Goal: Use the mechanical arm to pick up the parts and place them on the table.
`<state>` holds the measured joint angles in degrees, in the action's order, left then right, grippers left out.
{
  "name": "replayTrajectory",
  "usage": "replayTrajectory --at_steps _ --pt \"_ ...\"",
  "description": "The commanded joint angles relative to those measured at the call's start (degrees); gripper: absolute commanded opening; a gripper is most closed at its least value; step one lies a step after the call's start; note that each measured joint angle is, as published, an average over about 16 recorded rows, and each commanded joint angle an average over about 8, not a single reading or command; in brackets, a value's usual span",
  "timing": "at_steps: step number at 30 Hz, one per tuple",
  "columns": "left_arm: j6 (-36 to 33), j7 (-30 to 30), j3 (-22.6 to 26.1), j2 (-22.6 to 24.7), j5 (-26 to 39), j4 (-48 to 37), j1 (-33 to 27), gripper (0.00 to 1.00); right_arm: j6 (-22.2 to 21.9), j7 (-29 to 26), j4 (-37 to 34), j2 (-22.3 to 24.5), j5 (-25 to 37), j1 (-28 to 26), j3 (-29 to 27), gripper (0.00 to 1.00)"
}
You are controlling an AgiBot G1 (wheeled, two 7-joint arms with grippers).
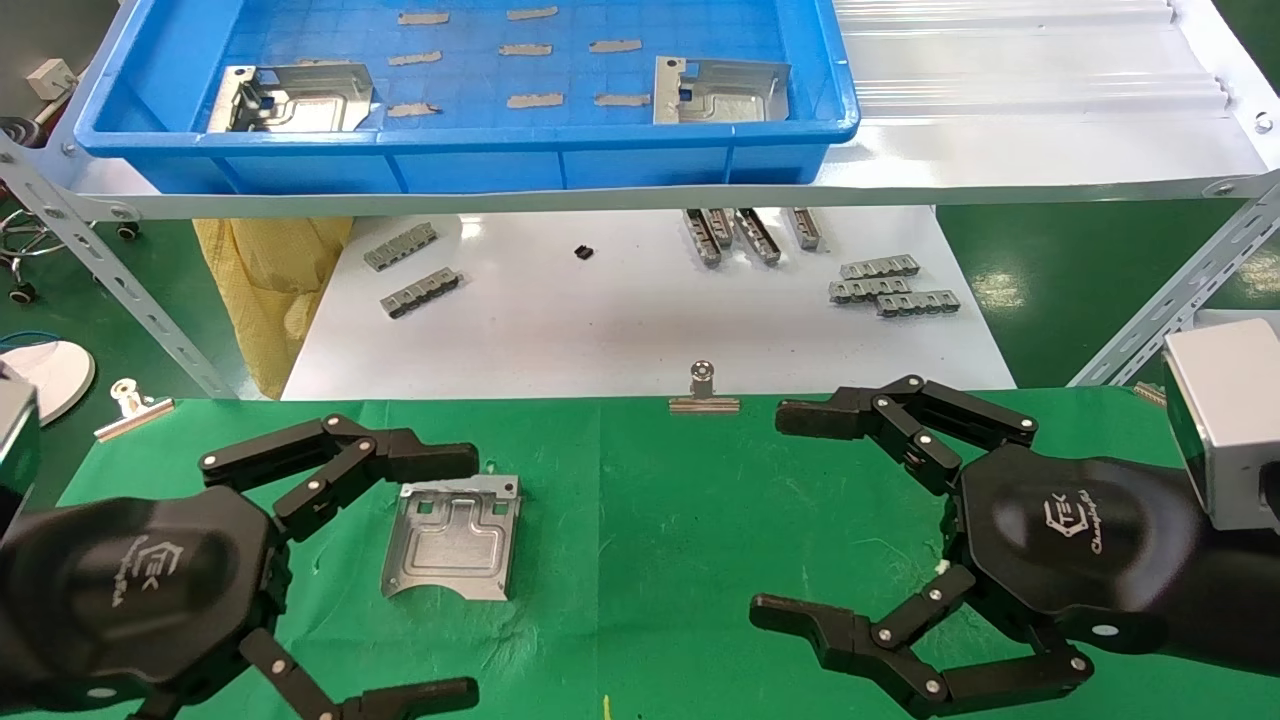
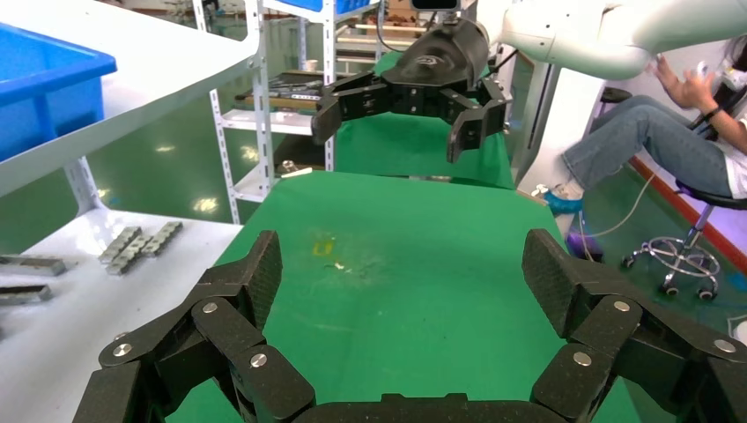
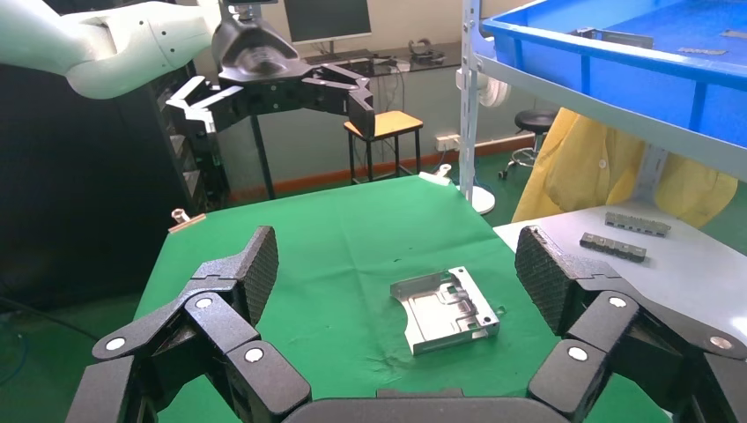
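Left gripper [image 1: 470, 575] hung spread wide, empty, over green cloth table [image 1: 660, 540]; right gripper [image 1: 765, 515] likewise splayed, holding nothing. Matte black jointed fingers [image 3: 251, 269], dimpled pads. One ribbed silvery stamped plate [image 1: 452, 538] lay flat just beside left fingertips, apart. Two more plates [image 1: 290, 98] [image 1: 718, 90] sat in glossy blue plastic tray [image 1: 470, 150] on upper shelf. Right wrist and head views showed bent-up tabs.

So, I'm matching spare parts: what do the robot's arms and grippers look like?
Both the left gripper and the right gripper are black, with jointed fingers pinned by silver rivets, textured fingertip pads and a white TEK logo on the palm. A silver box sits at the right wrist. The arms are glossy white.
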<state>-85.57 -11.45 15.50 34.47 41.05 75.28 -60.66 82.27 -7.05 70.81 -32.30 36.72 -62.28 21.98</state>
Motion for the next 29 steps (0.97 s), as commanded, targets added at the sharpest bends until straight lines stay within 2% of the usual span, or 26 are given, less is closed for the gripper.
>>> replayTrajectory --at_steps 1,29 --pt "0.05 -0.06 -0.11 -0.11 -0.17 0.27 0.16 1.0 0.0 0.0 0.0 0.0 0.0 0.0 0.0 1.0" --pt "-0.1 0.68 0.46 0.5 0.73 -1.59 -0.82 1.0 0.0 0.0 0.0 0.0 0.0 0.0 0.0 1.0"
